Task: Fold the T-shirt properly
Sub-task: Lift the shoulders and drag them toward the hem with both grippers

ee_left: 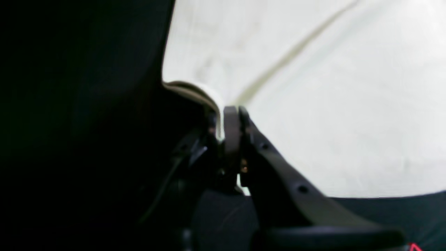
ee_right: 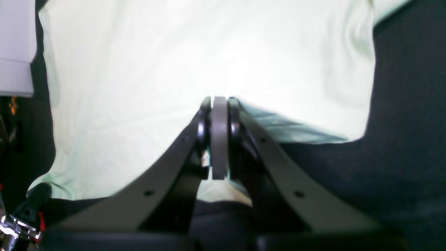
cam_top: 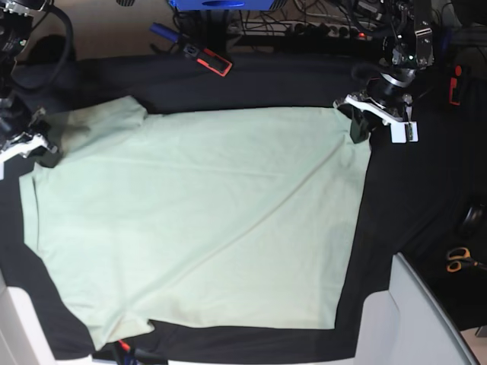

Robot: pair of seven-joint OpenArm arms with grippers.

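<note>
The pale mint-green T-shirt (cam_top: 198, 220) lies spread nearly flat on the black cloth, with a long diagonal crease across it. My left gripper (cam_top: 358, 131) is at its far right corner. In the left wrist view that gripper (ee_left: 231, 113) is shut on a raised fold of the T-shirt (ee_left: 331, 104) edge. My right gripper (cam_top: 47, 156) is at the shirt's left edge, near a sleeve. In the right wrist view it (ee_right: 219, 101) is shut on the shoulder of the T-shirt (ee_right: 174, 52), which bunches slightly at the fingertips.
The black table cover (cam_top: 403, 198) surrounds the shirt. Orange-handled scissors (cam_top: 459, 260) lie at the right edge. A red-and-black tool (cam_top: 207, 59) and cables sit along the back. A white panel (cam_top: 418, 319) stands at the front right.
</note>
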